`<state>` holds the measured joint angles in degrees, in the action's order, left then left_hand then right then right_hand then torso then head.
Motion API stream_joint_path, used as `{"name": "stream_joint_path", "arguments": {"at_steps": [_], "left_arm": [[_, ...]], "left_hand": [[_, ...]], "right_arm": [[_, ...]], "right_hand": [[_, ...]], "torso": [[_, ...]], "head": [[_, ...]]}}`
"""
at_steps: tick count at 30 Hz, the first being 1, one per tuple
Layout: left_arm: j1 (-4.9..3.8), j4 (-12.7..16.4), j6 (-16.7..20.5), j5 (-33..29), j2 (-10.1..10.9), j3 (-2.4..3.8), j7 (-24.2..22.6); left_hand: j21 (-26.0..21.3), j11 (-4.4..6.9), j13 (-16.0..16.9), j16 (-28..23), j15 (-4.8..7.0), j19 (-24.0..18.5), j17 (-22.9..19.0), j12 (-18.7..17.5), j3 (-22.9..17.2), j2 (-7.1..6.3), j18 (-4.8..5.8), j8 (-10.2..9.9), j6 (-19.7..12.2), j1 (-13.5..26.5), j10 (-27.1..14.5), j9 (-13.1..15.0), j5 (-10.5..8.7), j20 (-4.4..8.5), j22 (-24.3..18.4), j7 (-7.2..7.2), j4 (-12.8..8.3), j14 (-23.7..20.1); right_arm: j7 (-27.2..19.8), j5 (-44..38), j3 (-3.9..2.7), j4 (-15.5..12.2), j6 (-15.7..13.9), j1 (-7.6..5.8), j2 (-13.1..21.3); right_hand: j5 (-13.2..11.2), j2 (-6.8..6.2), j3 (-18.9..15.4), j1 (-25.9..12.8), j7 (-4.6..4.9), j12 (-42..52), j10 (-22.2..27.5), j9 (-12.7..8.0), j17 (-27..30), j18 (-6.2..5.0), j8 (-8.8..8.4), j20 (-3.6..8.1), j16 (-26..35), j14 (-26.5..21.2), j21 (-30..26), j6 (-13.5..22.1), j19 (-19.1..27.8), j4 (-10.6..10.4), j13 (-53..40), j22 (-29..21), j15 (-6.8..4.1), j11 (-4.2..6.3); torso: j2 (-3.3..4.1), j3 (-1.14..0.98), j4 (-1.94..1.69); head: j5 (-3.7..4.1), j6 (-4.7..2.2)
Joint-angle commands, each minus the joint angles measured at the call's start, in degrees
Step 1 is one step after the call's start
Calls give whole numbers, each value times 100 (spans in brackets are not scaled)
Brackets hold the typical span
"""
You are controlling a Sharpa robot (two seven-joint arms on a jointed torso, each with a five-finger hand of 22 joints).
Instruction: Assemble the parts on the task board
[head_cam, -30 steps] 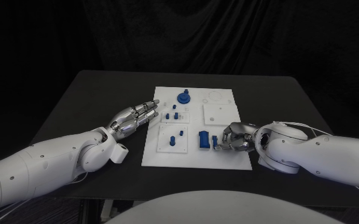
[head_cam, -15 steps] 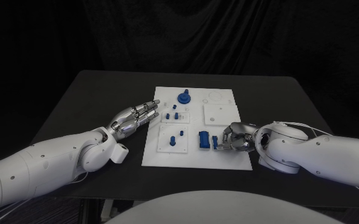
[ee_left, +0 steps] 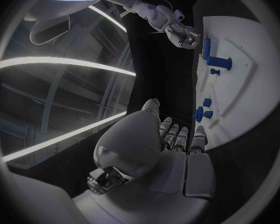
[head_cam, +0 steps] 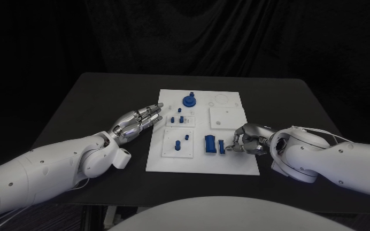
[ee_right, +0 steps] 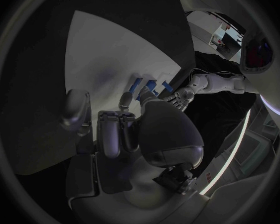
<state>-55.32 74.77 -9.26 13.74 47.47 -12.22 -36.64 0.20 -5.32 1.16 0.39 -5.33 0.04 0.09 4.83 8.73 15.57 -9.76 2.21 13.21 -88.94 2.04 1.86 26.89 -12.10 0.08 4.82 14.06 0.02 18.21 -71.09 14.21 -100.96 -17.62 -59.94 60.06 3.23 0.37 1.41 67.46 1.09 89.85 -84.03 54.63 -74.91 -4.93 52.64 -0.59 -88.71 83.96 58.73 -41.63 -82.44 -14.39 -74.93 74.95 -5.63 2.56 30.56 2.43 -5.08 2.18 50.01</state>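
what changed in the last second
The right hand shifted slightly toward the robot's right, off the board's near right part, fingers curled, beside the small blue part. The left hand stayed flat at the board's left edge; the parts did not move.

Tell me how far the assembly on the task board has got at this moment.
Early to middle stage, by the look of it. Several blue parts already stand on the task board, such as the round part at its far end. The right hand works at the small blue part beside the larger blue block; whether it grips it is unclear. The left hand hovers, holding nothing. Other fixtures on the board seem unfilled.
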Motion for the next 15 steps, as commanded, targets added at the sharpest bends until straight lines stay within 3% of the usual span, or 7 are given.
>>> {"name": "stream_joint_path", "arguments": {"at_steps": [1,6,15], "left_arm": [[10,17,74,-9,-14,6,-212],[10,47,250,121,-15,6,-533],[10,76,349,267,-6,6,-747]], "left_hand": [[-20,-31,5,-39,-30,-4,-9,39,-33,-39,-54,25,5,38,10,6,-25,-36,-8,15,-13,-2],[-20,9,30,-39,48,-4,-9,191,-62,-91,-53,103,250,-8,108,34,211,80,-8,49,-48,-2],[-20,20,40,-39,72,-4,-9,273,-62,-104,-48,118,304,-16,155,36,260,118,-8,28,-20,-2]], "right_arm": [[-269,-38,-7,-123,-538,-65,84],[-420,-38,-8,-207,-723,-121,146],[-470,-37,-1,-25,-721,-123,-88]], "right_hand": [[-36,-31,-19,-44,-17,15,-597,9,-1145,-74,32,32,-18,534,41,-40,-27,-24,-1507,752,-47,25],[-33,-13,-22,-54,-19,15,-597,10,-1109,-80,32,32,-8,527,8,-44,-20,-44,-1507,744,-48,26],[-31,-2,-21,-56,-21,15,-597,12,-1105,-81,34,32,-6,526,-3,-48,-17,-54,-1507,741,-48,27]], "torso": [[-4,0,2],[-13,-4,9],[-38,0,23]], "head": [[-1,-1],[-4,-1],[-28,-1]]}}
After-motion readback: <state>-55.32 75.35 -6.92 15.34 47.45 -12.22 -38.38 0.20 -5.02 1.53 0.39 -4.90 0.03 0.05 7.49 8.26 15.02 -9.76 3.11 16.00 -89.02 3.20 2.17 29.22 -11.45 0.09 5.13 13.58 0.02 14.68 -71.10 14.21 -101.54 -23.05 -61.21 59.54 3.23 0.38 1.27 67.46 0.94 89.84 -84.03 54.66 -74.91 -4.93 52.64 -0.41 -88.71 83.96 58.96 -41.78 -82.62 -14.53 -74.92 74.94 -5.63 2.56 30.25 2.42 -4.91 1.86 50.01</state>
